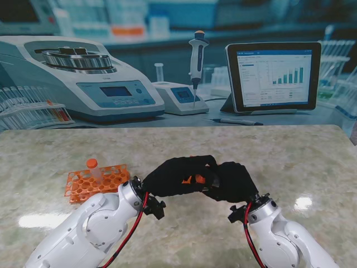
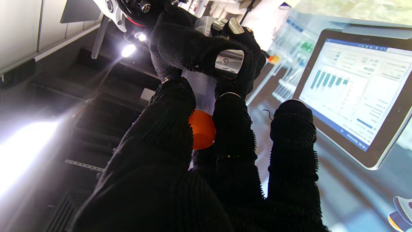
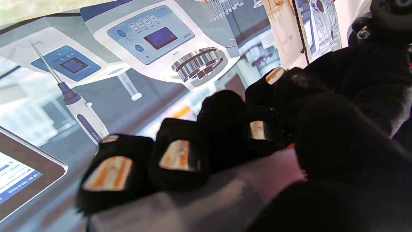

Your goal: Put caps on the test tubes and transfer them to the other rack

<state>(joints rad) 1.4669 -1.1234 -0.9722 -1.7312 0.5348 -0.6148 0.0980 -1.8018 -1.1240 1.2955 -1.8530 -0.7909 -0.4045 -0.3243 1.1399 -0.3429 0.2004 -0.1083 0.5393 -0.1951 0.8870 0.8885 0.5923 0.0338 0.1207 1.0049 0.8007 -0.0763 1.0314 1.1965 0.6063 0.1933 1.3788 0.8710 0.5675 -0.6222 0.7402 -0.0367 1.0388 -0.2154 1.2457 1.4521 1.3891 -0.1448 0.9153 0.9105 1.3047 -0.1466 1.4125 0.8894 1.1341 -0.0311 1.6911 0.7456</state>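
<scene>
Though no writing legible, left hand (image 1: 177,176) on orange cap (image 2: 201,129), right hand (image 1: 231,181) around tube (image 3: 225,193).

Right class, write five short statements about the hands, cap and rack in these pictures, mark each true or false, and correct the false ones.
1. The left hand and right hand meet above the table. True.
2. The orange cap sits between the left hand's fingers. True.
3. The orange rack lies to the robot's right. False: to its left.
4. The rack holds no tube. False: one capped tube stands in it.
5. The hands wear white gloves. False: black.
</scene>
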